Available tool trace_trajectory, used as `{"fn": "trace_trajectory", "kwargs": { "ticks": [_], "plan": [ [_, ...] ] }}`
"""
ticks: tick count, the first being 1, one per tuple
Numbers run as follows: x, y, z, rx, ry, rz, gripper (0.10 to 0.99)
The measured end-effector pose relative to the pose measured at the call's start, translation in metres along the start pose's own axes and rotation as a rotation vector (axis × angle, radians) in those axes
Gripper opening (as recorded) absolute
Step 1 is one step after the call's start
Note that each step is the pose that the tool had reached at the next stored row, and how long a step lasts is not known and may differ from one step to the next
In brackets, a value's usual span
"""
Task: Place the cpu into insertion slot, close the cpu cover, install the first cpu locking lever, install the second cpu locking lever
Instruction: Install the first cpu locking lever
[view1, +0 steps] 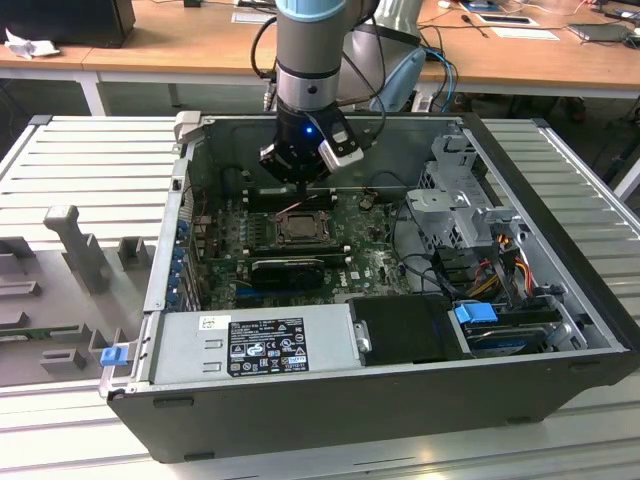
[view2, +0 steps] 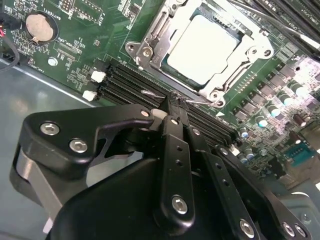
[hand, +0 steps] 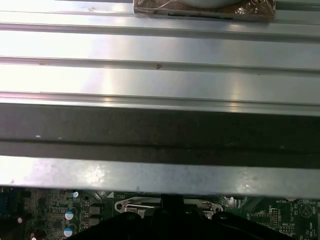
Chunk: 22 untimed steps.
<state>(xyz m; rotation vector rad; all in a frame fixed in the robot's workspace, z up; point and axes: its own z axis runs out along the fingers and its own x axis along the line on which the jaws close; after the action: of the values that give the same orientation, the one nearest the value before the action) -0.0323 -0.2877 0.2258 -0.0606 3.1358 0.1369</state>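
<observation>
Gripper (view2: 176, 100) clenched, fingertips seemingly at a wire lever (view2: 200, 101), cpu (view2: 202, 47) seated under cpu cover (view2: 155, 30), socket edge cut off.

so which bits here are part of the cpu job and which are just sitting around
Part of the job:
- cpu
- insertion slot
- cpu cover, closed over the chip
- locking lever
- tool

Just lying about:
- coin battery
- blue clip

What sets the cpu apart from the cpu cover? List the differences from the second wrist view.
The cpu is a solid, smooth, pale silver plate; the cpu cover is an open frame with a large central window.
The cpu sits in the middle; the cpu cover lies around its edges.
The cpu's top is plain; the cpu cover has lugs at its corners.
Both are metal, roughly square and lie flat.
</observation>
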Motion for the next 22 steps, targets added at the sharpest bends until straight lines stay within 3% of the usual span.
{"fn": "trace_trajectory", "kwargs": {
  "ticks": [22],
  "plan": [
    [-0.0155, -0.0001, 0.0194, 0.000, 0.0001, -0.001, 0.106]
  ]
}}
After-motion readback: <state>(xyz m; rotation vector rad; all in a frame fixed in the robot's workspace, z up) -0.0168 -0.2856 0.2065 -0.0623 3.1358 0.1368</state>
